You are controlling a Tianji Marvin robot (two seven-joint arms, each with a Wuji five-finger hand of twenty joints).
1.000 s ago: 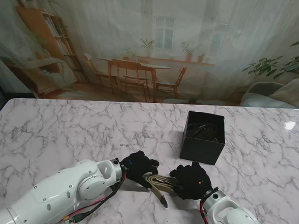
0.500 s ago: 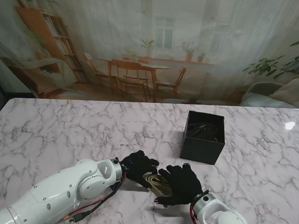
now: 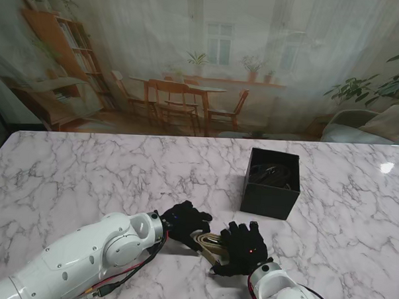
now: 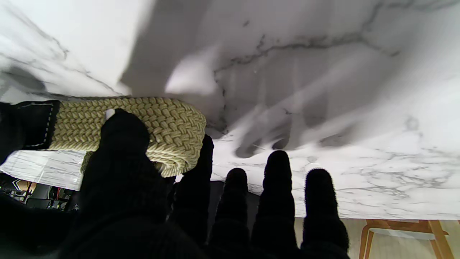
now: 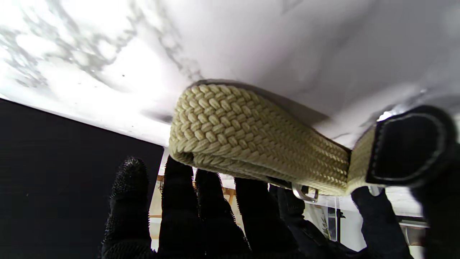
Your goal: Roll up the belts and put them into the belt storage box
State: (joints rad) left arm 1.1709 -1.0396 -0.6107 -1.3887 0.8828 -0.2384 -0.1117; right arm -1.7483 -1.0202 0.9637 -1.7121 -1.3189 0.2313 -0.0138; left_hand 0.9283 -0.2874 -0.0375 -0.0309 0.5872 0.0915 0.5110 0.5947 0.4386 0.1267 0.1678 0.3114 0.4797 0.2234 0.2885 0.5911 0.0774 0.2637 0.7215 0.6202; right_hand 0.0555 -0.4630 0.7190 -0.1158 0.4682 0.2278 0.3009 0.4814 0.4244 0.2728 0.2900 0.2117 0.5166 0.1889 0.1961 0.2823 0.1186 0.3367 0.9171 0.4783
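Note:
A woven beige belt (image 3: 207,242) lies partly coiled on the marble table (image 3: 85,177) between my two black-gloved hands. My left hand (image 3: 185,222) grips one end of the belt (image 4: 169,122), its thumb (image 4: 124,133) pressed on the weave and its other fingers spread. My right hand (image 3: 245,248) covers the other end. Its fingers (image 5: 179,201) stretch out beside the belt's coil (image 5: 244,140), and the black leather tip (image 5: 406,147) sits by its thumb. The black belt storage box (image 3: 269,199) stands farther from me to the right, apart from both hands.
A dark belt (image 3: 272,176) lies inside the box. The box's black wall (image 5: 54,172) shows close to my right hand in the right wrist view. The white forearms rise from the table's near edge.
My right hand slid left over the belt, and the loose tail still points toward me. The left hand stayed put.

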